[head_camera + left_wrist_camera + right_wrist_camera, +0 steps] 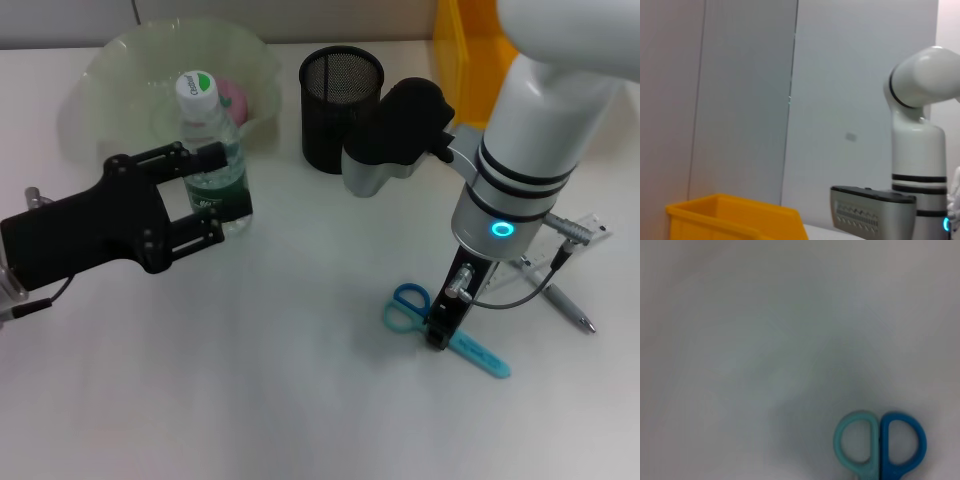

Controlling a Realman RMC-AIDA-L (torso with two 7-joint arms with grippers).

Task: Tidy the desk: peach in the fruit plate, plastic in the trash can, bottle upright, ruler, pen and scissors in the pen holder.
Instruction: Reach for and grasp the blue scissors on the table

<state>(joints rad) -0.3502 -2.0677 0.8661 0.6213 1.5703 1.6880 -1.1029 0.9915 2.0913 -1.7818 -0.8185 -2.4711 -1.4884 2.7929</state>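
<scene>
Scissors [430, 325] under right gripper [437, 338]; left gripper [205, 190] hovers in front of upright bottle [212, 150].

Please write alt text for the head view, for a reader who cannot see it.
The right gripper reaches down onto blue scissors lying on a white desk, while the left gripper hovers in front of an upright water bottle. Behind stand a black mesh pen holder, a fruit plate and a yellow bin.

You get bright, even overhead light on the white desk [300, 400], with only soft shadows under the right arm. Up close the scissors [880, 445] blur (handles only), and your right wrist view looks hazy.
</scene>
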